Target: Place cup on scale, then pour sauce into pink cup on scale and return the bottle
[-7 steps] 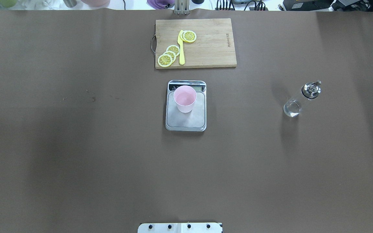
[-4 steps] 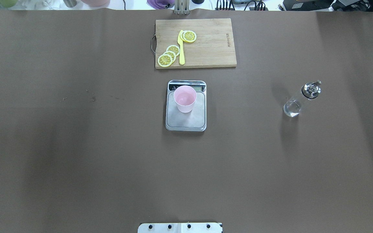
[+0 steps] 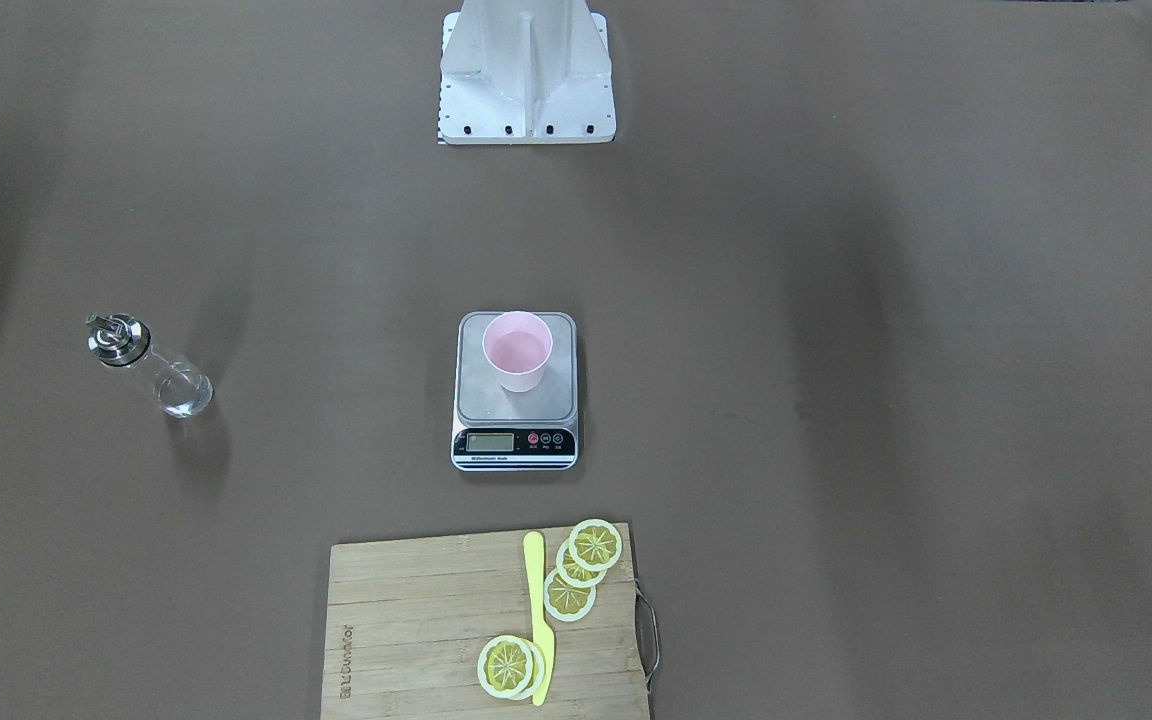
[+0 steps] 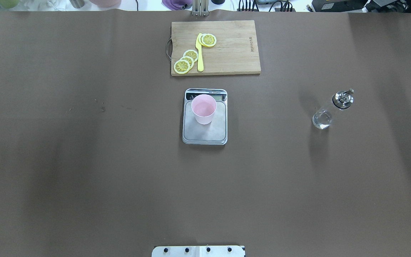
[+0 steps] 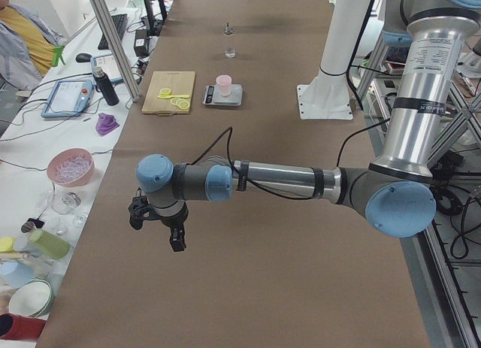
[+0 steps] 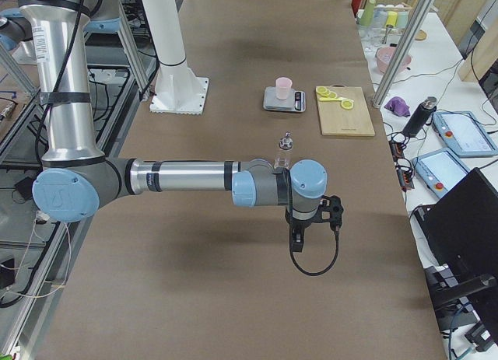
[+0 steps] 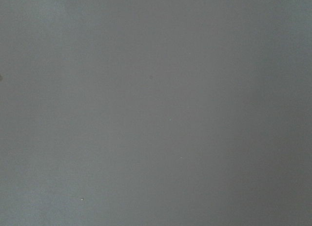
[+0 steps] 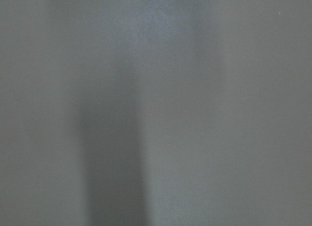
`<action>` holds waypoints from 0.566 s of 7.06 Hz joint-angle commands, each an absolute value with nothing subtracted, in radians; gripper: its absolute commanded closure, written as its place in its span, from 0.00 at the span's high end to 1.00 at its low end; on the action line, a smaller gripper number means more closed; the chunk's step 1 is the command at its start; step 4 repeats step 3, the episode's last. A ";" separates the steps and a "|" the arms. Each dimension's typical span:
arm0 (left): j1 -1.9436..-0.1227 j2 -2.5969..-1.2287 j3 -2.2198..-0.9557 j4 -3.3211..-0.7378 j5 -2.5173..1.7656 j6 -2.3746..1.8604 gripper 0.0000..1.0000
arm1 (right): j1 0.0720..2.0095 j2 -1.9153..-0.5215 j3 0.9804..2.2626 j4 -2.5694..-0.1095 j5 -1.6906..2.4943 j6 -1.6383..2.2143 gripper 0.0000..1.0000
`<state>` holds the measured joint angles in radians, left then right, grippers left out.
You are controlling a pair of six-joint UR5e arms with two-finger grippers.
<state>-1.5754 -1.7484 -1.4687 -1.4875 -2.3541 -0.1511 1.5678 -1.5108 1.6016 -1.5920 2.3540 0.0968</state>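
Observation:
The pale pink cup (image 4: 203, 109) stands upright on the silver scale (image 4: 205, 135) at the table's middle; both also show in the front view, the cup (image 3: 517, 350) behind the scale's display strip (image 3: 514, 443). The clear glass bottle (image 4: 330, 110) with a silver spout cap stands alone to the right, apart from the scale; it also shows in the front view (image 3: 151, 368). My left gripper (image 5: 158, 228) shows only in the exterior left view and my right gripper (image 6: 315, 224) only in the exterior right view, both far from these things; both are open.
A wooden cutting board (image 4: 230, 53) with lemon slices (image 4: 187, 59) and a yellow knife (image 4: 200, 55) lies beyond the scale. The robot's base plate (image 3: 526, 110) is at the near edge. Both wrist views show only blurred brown table cover.

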 commanded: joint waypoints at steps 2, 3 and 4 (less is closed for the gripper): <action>-1.575 -1.746 -1.465 -1.493 -2.372 -0.150 0.98 | 1.549 -1.511 1.713 -1.741 2.269 0.081 1.00; -1.575 -1.747 -1.470 -1.493 -2.375 -0.150 0.98 | 1.549 -1.520 1.723 -1.741 2.269 0.081 1.00; -1.575 -1.747 -1.470 -1.493 -2.375 -0.150 0.98 | 1.549 -1.520 1.723 -1.741 2.269 0.081 1.00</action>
